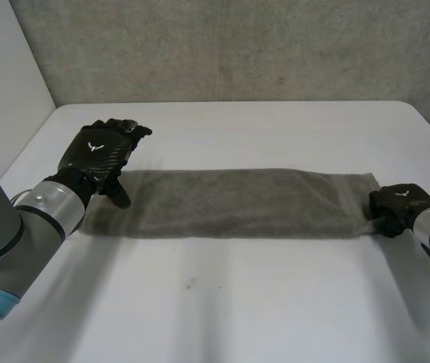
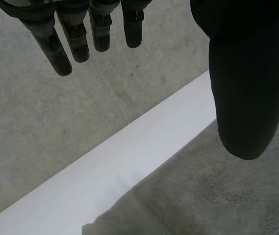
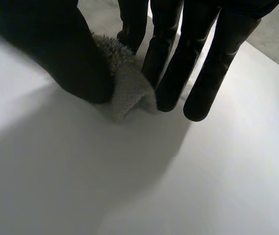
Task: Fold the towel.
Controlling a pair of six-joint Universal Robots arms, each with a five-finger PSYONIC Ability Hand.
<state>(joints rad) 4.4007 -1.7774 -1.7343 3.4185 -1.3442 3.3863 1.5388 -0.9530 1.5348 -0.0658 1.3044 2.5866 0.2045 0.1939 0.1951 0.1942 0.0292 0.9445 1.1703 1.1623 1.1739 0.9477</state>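
towel (image 1: pixel 230 203): grey, lying as a long flat strip across the white worktop (image 1: pixel 237 302) | left hand (image 1: pixel 97 155): over the strip's left end, fingers straight, apart from the thumb, holding nothing | right hand (image 1: pixel 396 206): at the strip's right end, thumb and fingers pinching a bunched bit of its edge

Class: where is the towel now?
Head view: the towel lies flat across the table, left end below the left hand, right end pinched by the right hand.
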